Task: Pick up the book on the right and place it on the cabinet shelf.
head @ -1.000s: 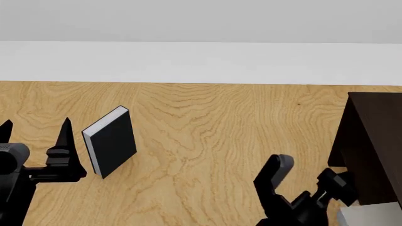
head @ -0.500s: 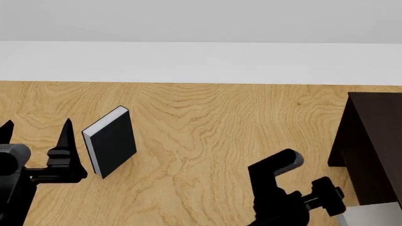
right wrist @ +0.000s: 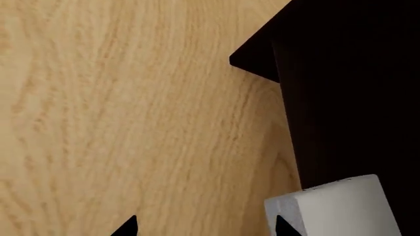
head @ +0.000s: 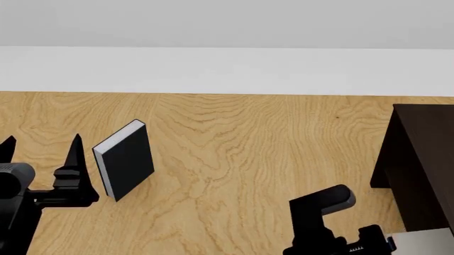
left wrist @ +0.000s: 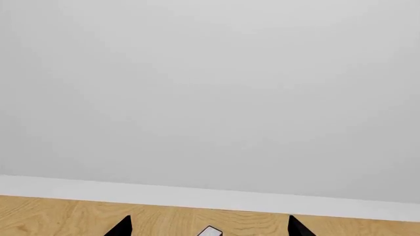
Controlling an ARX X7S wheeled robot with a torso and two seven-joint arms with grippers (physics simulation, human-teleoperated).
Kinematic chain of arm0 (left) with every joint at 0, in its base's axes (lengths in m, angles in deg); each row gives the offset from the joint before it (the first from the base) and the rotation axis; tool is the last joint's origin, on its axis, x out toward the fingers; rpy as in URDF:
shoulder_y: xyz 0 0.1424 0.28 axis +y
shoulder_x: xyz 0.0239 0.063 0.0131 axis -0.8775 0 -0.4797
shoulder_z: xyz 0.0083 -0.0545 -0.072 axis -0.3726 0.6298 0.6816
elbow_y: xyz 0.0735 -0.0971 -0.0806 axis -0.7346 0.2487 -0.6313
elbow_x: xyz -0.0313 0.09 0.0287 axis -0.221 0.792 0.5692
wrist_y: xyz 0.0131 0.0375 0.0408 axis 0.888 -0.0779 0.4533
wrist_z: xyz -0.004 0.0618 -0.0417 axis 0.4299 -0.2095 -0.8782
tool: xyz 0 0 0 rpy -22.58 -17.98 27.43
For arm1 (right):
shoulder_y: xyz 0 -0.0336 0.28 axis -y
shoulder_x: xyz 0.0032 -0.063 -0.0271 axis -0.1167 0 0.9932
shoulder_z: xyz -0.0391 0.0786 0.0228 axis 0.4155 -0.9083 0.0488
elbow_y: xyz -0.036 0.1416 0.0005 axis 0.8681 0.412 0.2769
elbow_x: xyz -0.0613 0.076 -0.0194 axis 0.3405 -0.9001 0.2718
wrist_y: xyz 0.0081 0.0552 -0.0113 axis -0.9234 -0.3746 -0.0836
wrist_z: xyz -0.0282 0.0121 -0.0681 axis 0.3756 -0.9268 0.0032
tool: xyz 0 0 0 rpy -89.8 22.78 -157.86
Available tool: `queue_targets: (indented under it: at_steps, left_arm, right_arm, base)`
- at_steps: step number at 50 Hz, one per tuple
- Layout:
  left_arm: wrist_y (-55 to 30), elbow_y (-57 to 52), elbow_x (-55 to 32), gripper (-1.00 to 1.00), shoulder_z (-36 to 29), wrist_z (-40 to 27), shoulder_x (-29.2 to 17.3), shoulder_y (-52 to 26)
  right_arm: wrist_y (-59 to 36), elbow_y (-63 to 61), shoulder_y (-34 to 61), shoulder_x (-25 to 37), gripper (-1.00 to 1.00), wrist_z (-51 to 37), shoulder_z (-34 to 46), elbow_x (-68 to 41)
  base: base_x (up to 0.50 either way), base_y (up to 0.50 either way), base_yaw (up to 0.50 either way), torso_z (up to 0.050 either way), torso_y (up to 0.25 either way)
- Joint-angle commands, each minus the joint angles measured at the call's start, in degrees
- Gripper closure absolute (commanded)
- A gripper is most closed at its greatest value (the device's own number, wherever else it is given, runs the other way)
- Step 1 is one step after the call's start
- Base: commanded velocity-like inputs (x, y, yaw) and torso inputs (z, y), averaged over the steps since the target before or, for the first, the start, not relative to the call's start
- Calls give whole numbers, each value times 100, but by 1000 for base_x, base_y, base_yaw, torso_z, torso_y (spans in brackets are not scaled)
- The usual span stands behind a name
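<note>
Lying beside the cabinet shelf (right wrist: pixel 347 88), light-grey book (right wrist: pixel 335 206); right gripper (right wrist: pixel 204 227) spread apart.

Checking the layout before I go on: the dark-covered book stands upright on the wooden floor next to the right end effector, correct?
Not quite. The head view shows the dark-covered book standing upright on the wooden floor next to the left end effector, not the right one, which is over by the dark cabinet.

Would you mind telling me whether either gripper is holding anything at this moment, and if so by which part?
Nothing is held. The left gripper stands open beside the dark-covered book; the right gripper is open, with the light-grey book just beyond one fingertip.
</note>
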State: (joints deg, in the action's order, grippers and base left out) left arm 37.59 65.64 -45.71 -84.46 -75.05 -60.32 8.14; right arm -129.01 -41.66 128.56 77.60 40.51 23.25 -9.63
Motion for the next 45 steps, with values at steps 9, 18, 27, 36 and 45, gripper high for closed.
queue_targets:
  at_steps: [9, 18, 27, 36, 45]
  left_arm:
    - [27, 52, 12, -100, -39, -5, -4, -11]
    - [26, 29, -9, -100, -32, -21, -18, -8]
    - [35, 54, -8, -100, -53, -21, -12, -21]
    - [73, 137, 9, -100, -79, -3, 1, -36]
    - [84, 167, 29, -100, -115, -3, 6, -40]
  right_arm:
    - [-684, -665, -318, 230, -100, -15, -264, -398]
    - [-521, -510, -321, 281, -100, 168, -325, -475]
    - [-193, 9, -75, 308, -100, 269, -300, -338]
    - [124, 542, 112, 303, -100, 362, -260, -212]
    - [644, 1387, 338, 170, -100, 602, -137, -50]
  base:
    - [0, 0, 0, 0, 0]
    - [0, 0, 0, 0, 0]
    - [0, 0, 0, 0, 0]
    - [0, 0, 0, 0, 0]
    - [0, 0, 0, 0, 0]
